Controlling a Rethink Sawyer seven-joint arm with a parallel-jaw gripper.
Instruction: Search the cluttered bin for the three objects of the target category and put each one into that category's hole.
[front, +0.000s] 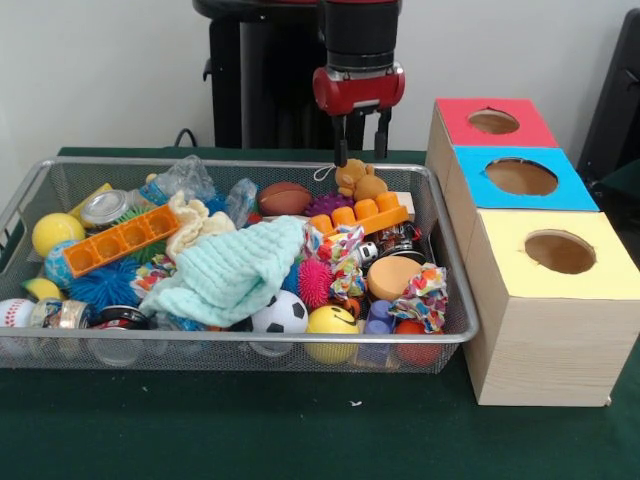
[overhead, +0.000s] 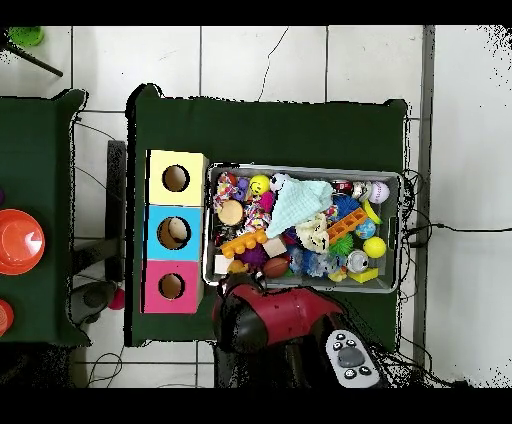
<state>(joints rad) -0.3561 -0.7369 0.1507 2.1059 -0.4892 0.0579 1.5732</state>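
The bin (front: 230, 341) is a wide silver wire-mesh basket, heaped with toys. My gripper (front: 360, 152) hangs open over the bin's far right corner, with nothing between its fingers. Its tips are just above a small brown teddy bear (front: 361, 181) that lies on the pile there. Three wooden boxes stand right of the bin, each with a round hole: a red top (front: 492, 122), a blue top (front: 520, 177) and a yellow top (front: 558, 252). In the overhead view the red arm (overhead: 270, 315) covers the gripper at the edge of the bin (overhead: 401, 230).
The bin holds a mint cloth (front: 235, 270), a soccer ball (front: 279, 313), a yellow smiley ball (front: 332, 322), an orange block (front: 358, 216), an orange grid tray (front: 120, 240), a brown football (front: 284, 198), spiky balls and jars. An orange bowl (overhead: 18, 241) sits on a side table.
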